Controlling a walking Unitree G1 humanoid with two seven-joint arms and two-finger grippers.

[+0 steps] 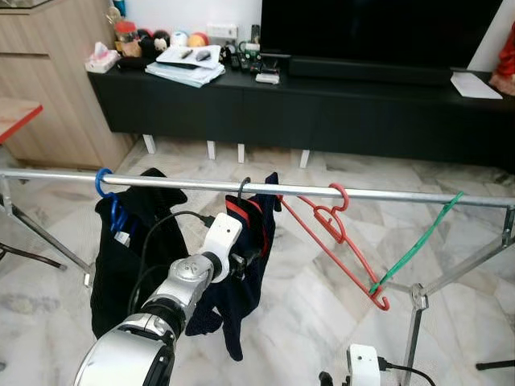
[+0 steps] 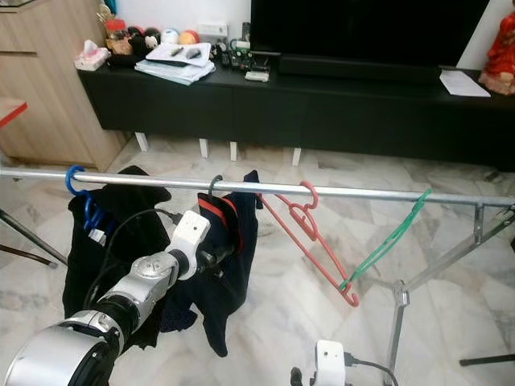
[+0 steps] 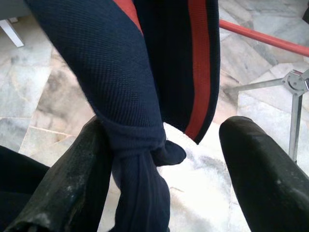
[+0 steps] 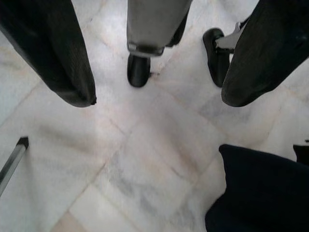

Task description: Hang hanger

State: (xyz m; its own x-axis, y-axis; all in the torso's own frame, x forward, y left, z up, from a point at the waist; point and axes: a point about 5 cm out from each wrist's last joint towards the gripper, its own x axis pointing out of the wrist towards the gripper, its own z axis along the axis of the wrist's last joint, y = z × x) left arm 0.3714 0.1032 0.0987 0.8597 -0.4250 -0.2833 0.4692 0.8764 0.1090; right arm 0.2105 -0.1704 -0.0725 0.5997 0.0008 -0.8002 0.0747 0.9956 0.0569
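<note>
Our left hand (image 3: pixel 159 164) at navy garment (image 1: pixel 245 265), fingers (image 3: pixel 72 183) apart, cloth between. Garment's hanger (image 1: pixel 241 189) on rail (image 1: pixel 386 193). Red hanger (image 1: pixel 342 241) at 3 o'clock, open rail between. Right hand (image 4: pixel 154 92) apart over floor (image 4: pixel 120 159).

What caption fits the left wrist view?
Open left gripper around a knotted navy garment with red stripes.
</note>
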